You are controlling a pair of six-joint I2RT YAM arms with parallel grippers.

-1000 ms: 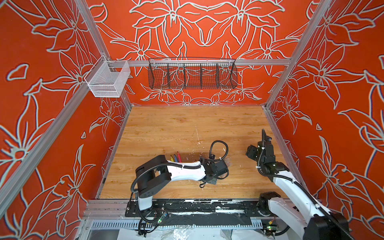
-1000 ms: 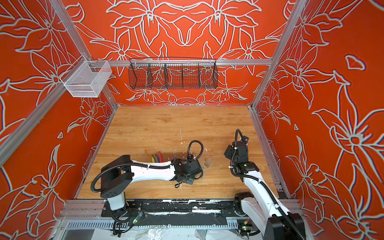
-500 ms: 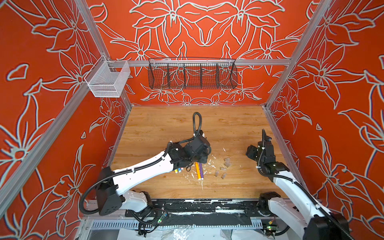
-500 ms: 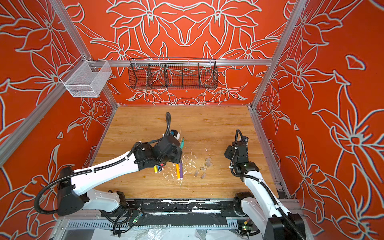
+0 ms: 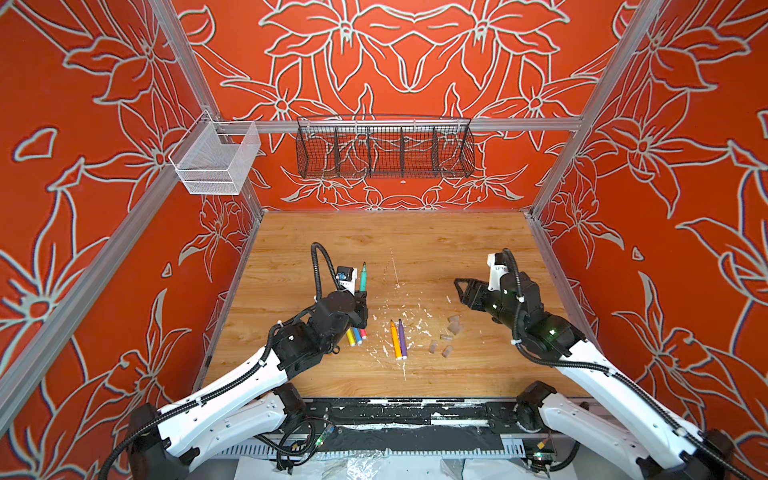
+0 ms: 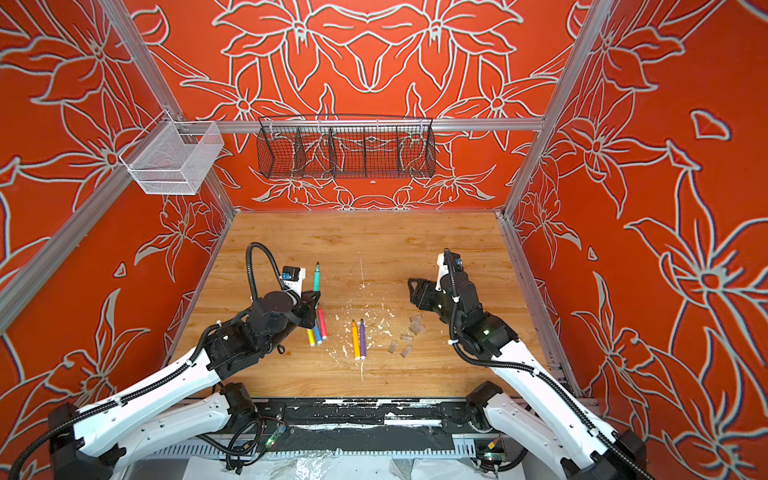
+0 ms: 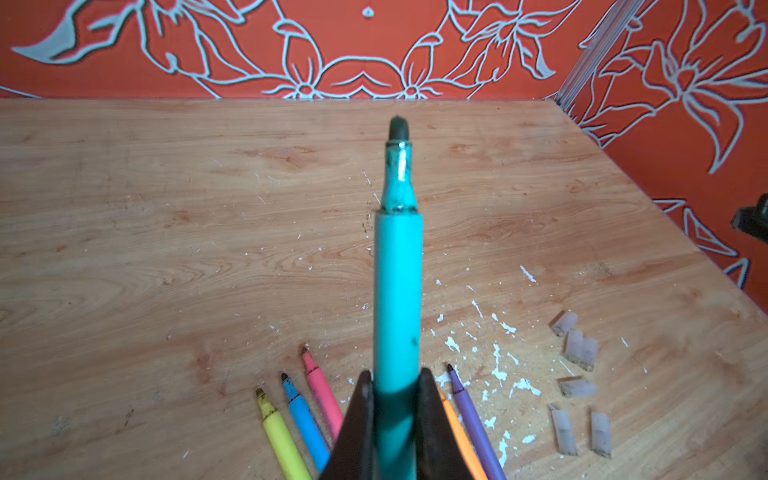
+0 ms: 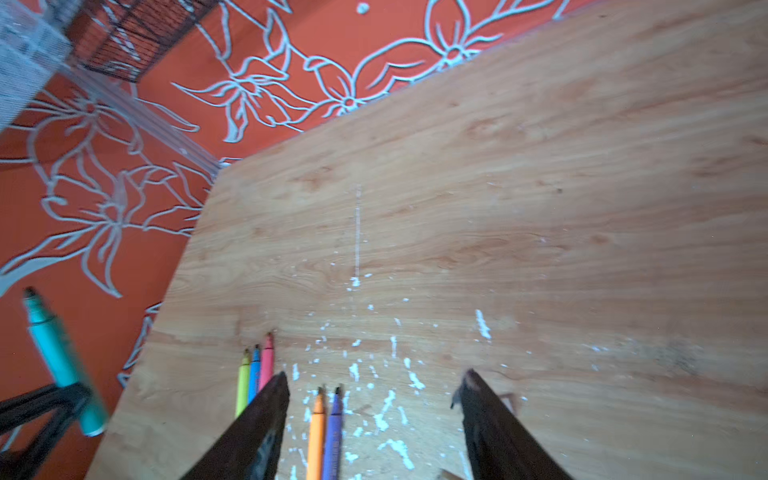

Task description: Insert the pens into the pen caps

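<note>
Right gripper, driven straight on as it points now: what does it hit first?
Probably bare wooden tabletop among the white flecks, beyond the orange pen and purple pen tips. The open right gripper misses the teal pen; depth unclear.

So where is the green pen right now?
The green pen is pinched in the left gripper, left of the middle in a top view, held over the yellow, blue and pink pens.

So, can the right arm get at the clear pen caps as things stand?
Probably yes. The right gripper is open and empty, hovering just beyond the pen caps, which lie loose on the table with nothing over them.
</note>
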